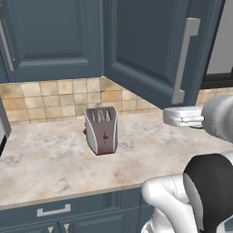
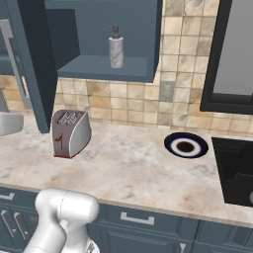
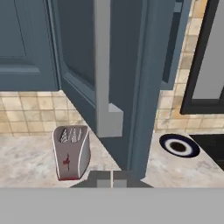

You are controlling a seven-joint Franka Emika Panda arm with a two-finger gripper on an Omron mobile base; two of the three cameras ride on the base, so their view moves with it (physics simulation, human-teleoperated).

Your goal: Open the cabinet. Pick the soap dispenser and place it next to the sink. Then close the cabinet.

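Standing upright on the shelf of the opened cabinet [image 2: 106, 66], upper middle of the right base view, the soap dispenser [image 2: 116, 47] has bare shelf on both sides. The cabinet door [image 1: 154, 50] hangs swung out over the counter, its long grey handle [image 3: 103, 65] running down the middle of the hand view. The gripper [image 3: 111, 178] sits at the bottom of that view, its tips pressed together on nothing, just below the handle's lower end. A toaster [image 1: 101, 130] stands lower left of the door; a dark round plate [image 2: 186, 145] lies right. The counter [image 1: 45, 164] is bare toward its front edge.
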